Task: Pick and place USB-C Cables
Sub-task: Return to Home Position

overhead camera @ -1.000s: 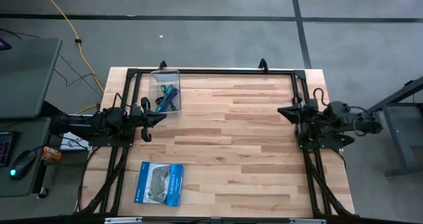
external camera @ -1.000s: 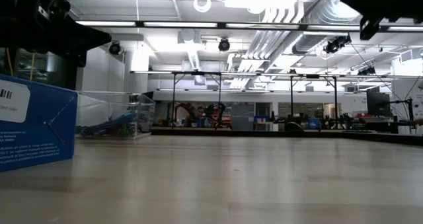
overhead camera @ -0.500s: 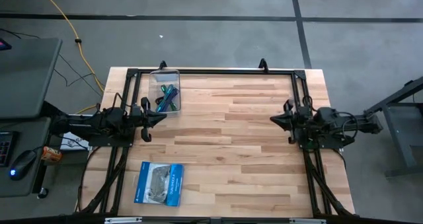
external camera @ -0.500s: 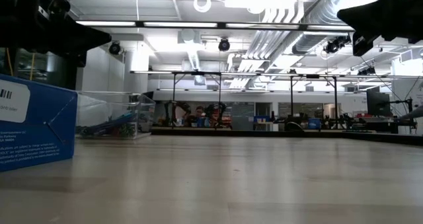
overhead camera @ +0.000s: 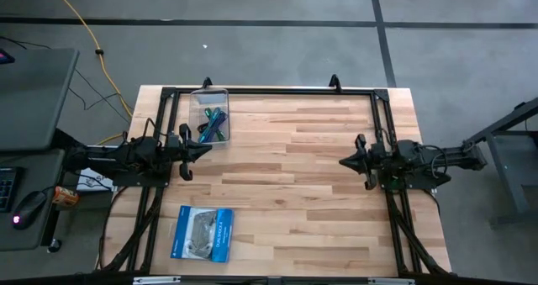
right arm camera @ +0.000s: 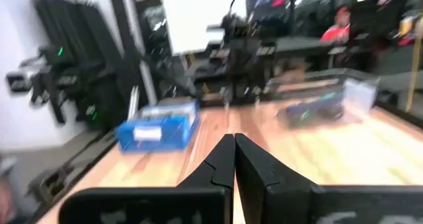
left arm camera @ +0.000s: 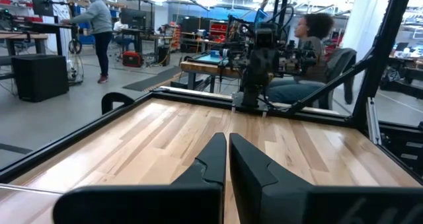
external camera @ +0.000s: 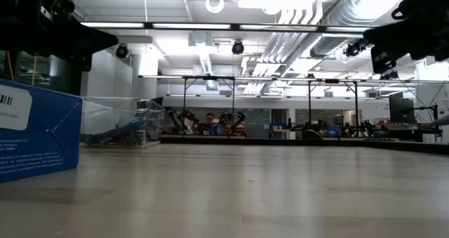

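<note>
The right gripper [right arm camera: 233, 139] is pinched tight on nothing, hanging over the table's right side and pointing inward. The left gripper [left arm camera: 227, 139] is likewise squeezed closed and empty, parked at the left edge near the transparent bin [overhead camera: 196, 97]. The USB-C Cables [overhead camera: 213, 123] lie heaped inside that bin, none out on the boards that I can see. So this looks like the fold-home: I'd lower the right arm and ease it smoothly a little inward, fingers together, nothing swinging toward the bin. Pale wood-plank table [overhead camera: 294, 192], black frame [overhead camera: 277, 92] round it, a blue-and-white packet [overhead camera: 202, 233] lying flat on the left side. Beyond, a workshop hall: bright ceiling ducts [external camera: 295, 13], a standing person [left arm camera: 96, 19] and a seated person [left arm camera: 309, 42].
</note>
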{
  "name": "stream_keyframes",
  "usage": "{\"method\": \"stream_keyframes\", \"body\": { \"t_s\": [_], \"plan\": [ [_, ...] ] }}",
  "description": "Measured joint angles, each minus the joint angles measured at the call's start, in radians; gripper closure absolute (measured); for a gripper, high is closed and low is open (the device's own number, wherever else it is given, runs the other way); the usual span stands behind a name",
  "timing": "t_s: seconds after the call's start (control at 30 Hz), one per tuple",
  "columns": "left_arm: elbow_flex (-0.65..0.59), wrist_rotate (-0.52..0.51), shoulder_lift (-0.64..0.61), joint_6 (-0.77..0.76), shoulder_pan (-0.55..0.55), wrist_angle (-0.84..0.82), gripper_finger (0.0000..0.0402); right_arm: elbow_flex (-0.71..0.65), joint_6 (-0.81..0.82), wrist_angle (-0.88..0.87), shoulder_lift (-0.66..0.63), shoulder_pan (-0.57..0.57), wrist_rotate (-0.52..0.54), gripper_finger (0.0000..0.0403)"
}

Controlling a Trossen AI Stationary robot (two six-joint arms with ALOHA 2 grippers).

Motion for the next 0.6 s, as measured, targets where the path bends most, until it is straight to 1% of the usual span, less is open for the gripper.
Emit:
{"method": "stream_keyframes", "body": {
  "t_s": [0.07, 0.13, 0.23, 0.33, 0.4, 0.6],
  "plan": [
    [0.000, 0.000, 0.000, 0.001, 0.000, 0.000, 0.0401, 0.000, -0.003, -0.046, 0.000, 0.000, -0.025, 0.0403],
    [0.000, 0.000, 0.000, 0.000, 0.000, 0.000, 0.0401, 0.001, -0.015, -0.054, 0.002, 0.000, -0.039, 0.0403],
    [0.000, 0.000, 0.000, 0.001, 0.000, 0.000, 0.0401, 0.001, -0.038, -0.054, 0.001, 0.000, -0.038, 0.0403],
    [0.000, 0.000, 0.000, 0.001, 0.000, 0.000, 0.0401, 0.001, -0.116, -0.055, 0.002, 0.000, -0.036, 0.0403],
    [0.000, 0.000, 0.000, 0.000, 0.000, 0.000, 0.0401, 0.001, -0.131, -0.055, 0.002, 0.000, -0.036, 0.0403],
    [0.000, 0.000, 0.000, 0.001, 0.000, 0.000, 0.0401, 0.002, 0.001, -0.057, 0.002, 0.000, -0.036, 0.0403]
  ]
}}
